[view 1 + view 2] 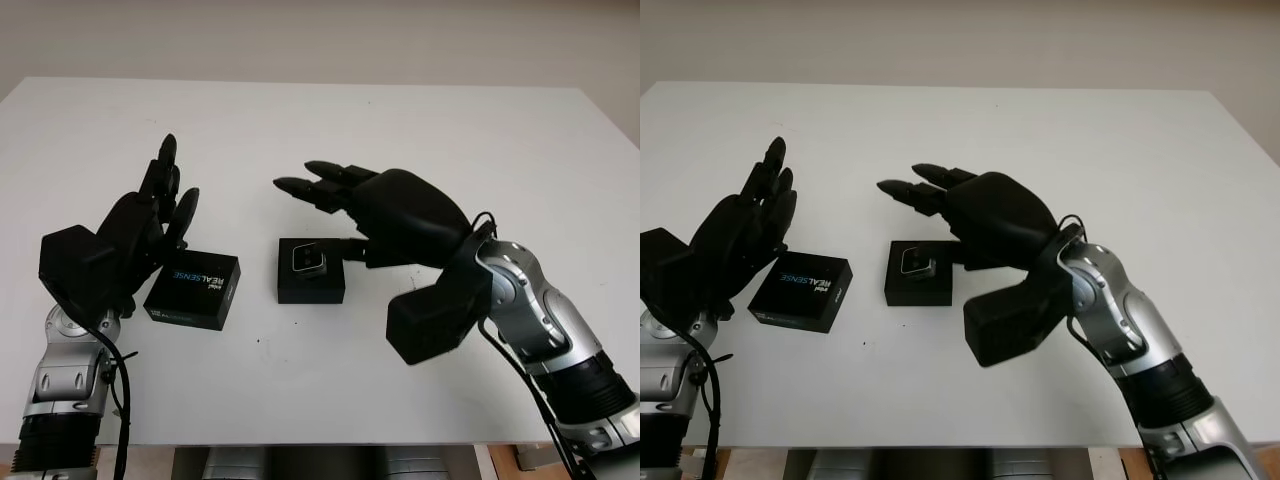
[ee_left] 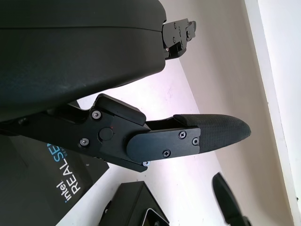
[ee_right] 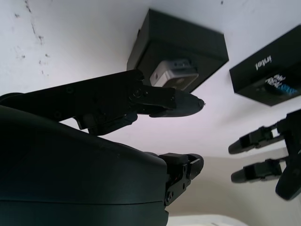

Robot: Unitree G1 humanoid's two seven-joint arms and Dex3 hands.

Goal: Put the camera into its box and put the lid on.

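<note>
Right hand [image 1: 380, 215] hovers open beside the box [image 1: 311, 285] holding the camera [image 1: 308, 260]. Left hand [image 1: 140, 235], fingers apart, hovers near the REALSENSE lid [image 1: 193, 290]; it might push it away.

We read "intel REALSENSE" in white and blue lettering on the top face of the black lid [image 1: 193, 290], which lies flat on the white table [image 1: 400, 130] toward its left edge.
</note>
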